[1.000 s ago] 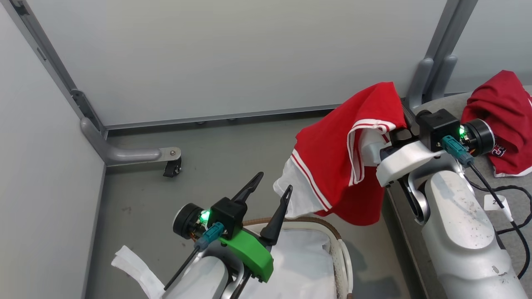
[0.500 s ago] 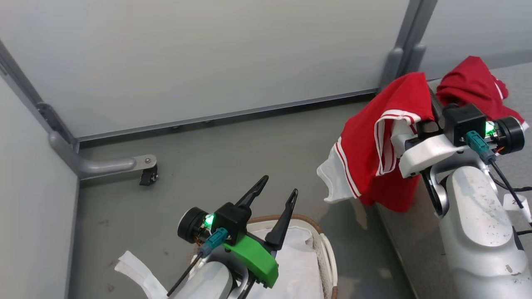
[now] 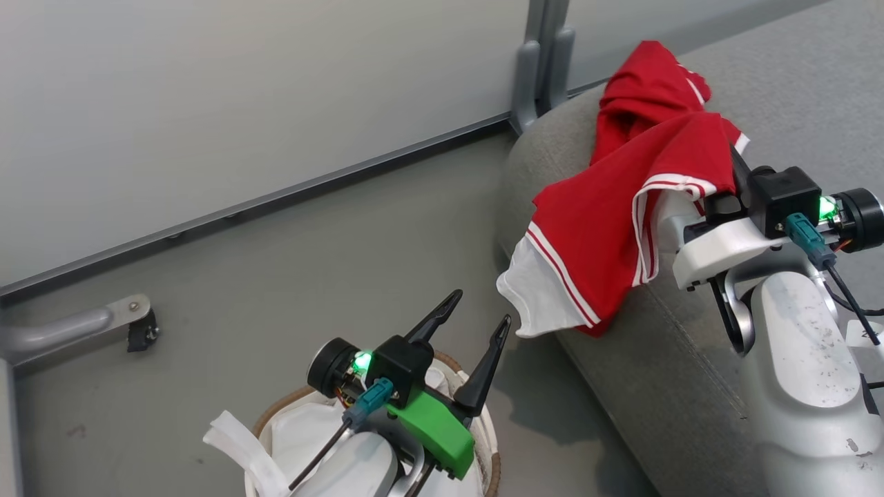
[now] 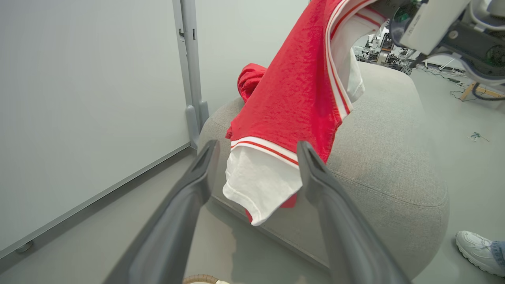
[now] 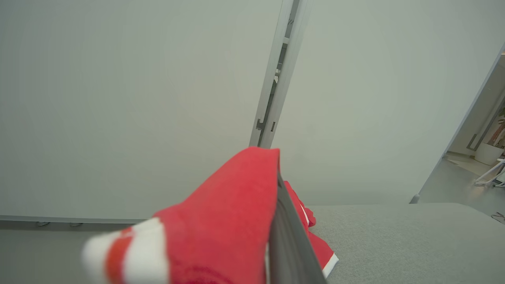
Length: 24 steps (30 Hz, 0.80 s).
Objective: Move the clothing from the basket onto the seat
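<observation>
Head view: right gripper (image 3: 733,166) clamped shut on red garment (image 3: 601,228), hung over seat (image 3: 663,386) edge; second garment (image 3: 646,86) laid on seat behind; left gripper (image 3: 483,307) spread wide, empty, held above basket (image 3: 283,407).

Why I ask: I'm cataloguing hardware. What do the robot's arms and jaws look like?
Both arms have pale silver-grey forearms, speckled dark on the right arm. Each wrist carries a black block, a green light, a teal connector with a black cable, and two long, dark, tapering jaws. On the left arm the mount is bright green; on the right, white.
</observation>
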Motion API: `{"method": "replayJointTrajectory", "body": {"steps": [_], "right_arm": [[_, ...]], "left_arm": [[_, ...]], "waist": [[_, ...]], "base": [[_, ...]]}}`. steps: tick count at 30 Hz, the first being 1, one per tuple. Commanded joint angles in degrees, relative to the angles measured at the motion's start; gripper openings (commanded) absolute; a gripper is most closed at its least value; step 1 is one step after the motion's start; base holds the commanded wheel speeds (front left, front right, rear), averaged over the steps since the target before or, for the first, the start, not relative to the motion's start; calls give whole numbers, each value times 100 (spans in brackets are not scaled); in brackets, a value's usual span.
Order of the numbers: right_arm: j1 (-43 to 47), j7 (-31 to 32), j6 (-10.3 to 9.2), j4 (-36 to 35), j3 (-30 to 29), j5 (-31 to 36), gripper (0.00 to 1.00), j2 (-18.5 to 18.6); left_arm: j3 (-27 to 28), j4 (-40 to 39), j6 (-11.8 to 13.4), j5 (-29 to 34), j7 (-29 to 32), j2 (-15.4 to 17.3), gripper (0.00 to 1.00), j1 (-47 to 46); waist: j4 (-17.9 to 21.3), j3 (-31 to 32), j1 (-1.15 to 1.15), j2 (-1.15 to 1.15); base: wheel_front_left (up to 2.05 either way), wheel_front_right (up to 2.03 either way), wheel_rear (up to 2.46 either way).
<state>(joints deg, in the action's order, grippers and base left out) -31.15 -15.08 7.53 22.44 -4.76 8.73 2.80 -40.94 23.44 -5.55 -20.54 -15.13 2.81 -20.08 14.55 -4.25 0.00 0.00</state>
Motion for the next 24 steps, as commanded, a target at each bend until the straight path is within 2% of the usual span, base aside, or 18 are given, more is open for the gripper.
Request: {"method": "replayJointTrajectory", "body": {"steps": [1,6,12,18,24], "right_arm": [[-30,-14,-8,-27,-15,-3,0,18],[-112,-14,-8,-38,-52,-12,0,17],[-342,-14,-8,52,-193,123,0,153],[-953,-14,-8,223,-284,316,0,590],[-2112,16,-8,432,-302,399,0,1299]], "left_arm": [[-7,11,5,27,-1,16,100,-94],[-66,35,2,66,-1,19,100,-169],[-113,-10,-29,153,-1,20,100,-238],[-167,-41,-41,198,-1,21,100,-313],[-150,-23,-43,285,-1,20,100,-407]], "waist": [[475,-217,0,0],[664,-354,0,0],[595,-550,0,0],[361,-756,0,0],[95,-1034,0,0]], "base": [[0,0,0],[0,0,0],[0,0,0],[0,0,0],[0,0,0]]}}
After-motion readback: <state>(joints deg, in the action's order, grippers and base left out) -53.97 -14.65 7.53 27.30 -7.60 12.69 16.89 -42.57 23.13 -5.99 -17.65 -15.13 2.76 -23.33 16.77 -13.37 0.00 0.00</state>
